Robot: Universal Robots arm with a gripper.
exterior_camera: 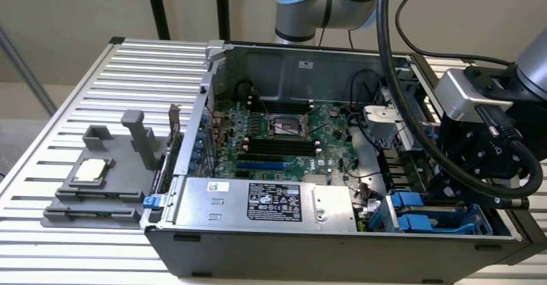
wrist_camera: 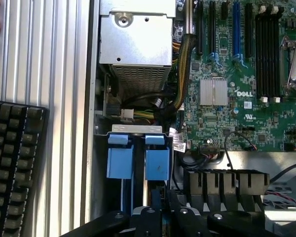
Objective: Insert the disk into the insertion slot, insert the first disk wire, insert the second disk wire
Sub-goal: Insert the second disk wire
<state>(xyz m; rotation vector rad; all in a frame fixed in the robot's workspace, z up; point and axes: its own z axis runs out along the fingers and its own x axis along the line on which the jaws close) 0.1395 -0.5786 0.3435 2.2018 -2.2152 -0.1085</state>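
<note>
2 blue clips [wrist_camera: 158, 163] top the insertion slot [wrist_camera: 136, 129]; jaws closed, grip unclear.

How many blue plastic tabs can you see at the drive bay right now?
2. In the wrist view they stand side by side: one blue tab nearer the case wall, the other blue tab nearer the motherboard. More may be hidden below.

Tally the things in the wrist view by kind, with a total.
blue clips: 2
power-supply box: 1
motherboard: 1
keyboard: 1
Total: 5
</note>
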